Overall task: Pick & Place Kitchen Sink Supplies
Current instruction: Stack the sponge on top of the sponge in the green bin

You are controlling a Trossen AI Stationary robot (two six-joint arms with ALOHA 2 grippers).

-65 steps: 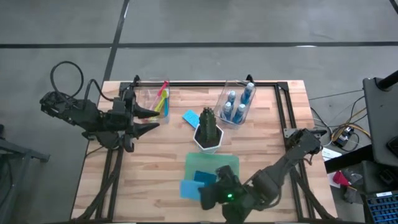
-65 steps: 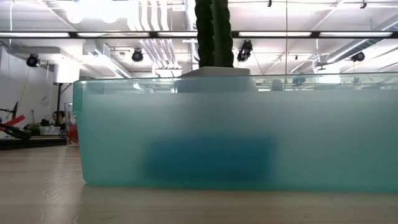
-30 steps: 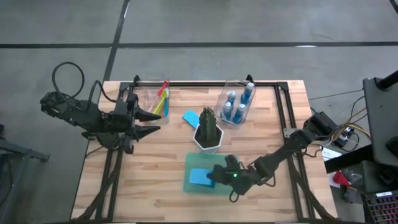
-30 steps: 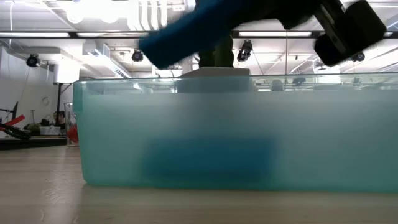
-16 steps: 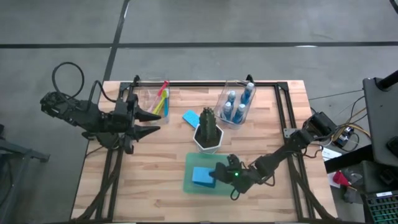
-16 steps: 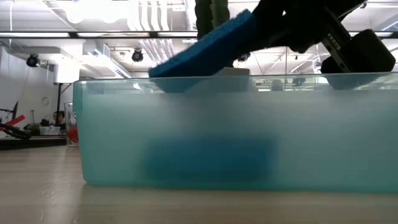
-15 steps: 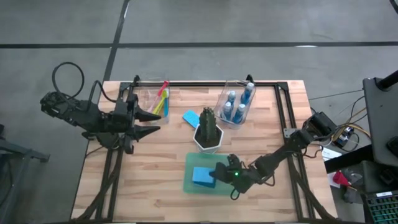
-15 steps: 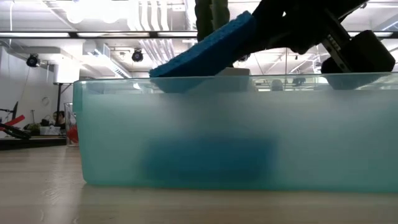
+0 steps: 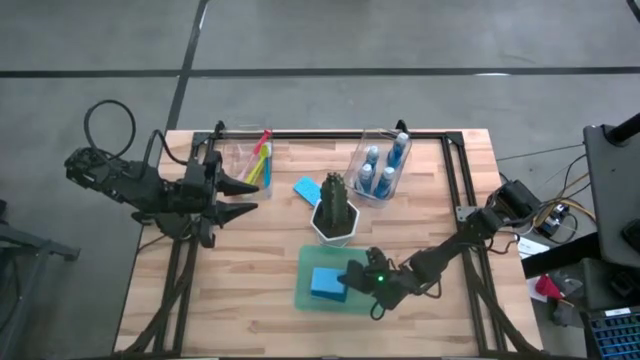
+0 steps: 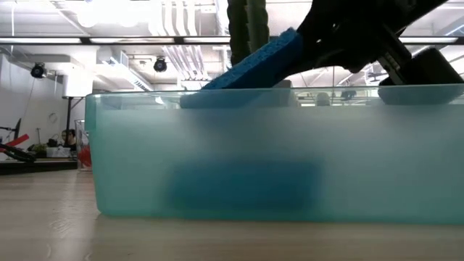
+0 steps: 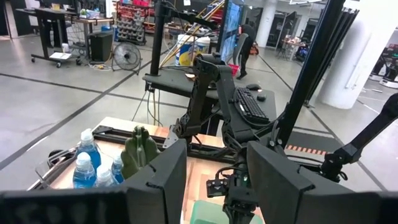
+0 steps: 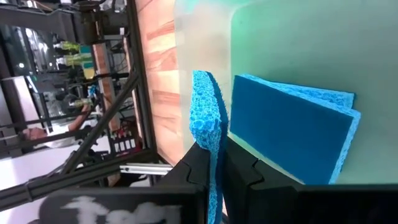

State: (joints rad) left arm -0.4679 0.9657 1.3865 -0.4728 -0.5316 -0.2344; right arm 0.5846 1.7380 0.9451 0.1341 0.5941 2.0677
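Observation:
My right gripper (image 9: 352, 279) hangs over the green tray (image 9: 305, 300) near the table's front edge, shut on a flat blue sponge (image 9: 325, 284). A second blue sponge (image 12: 292, 124) lies flat on the tray's floor beneath it. A third sponge (image 9: 307, 188) rests on the wood beside the potted plant (image 9: 335, 208). Small bottles of blue liquid (image 9: 380, 168) stand in a clear bin at the back. Coloured spoons (image 9: 262, 155) lean in another clear bin at the back left. My left gripper (image 9: 252, 194) is held high at the left, open and holding nothing. My right gripper pinches the sponge by its two broad faces (image 12: 205, 134) at one end, between the two fingers. The fingers come from the table's right side, slanting down. The sponge tilts, its free end (image 10: 199, 98) lowest, behind the tray's rim; whether it touches the sponge below, I cannot tell.
The plant in its white pot stands just beyond the tray's far edge. A black frame (image 9: 450, 170) runs along the table's far and right sides. Bare wood (image 9: 240, 270) lies left of the tray.
My right gripper has come down over the tray with the sponge. The sponge's free end, which was above the tray's rim, now dips to the rim or just behind it. The sponge stays tilted in the shut fingers.

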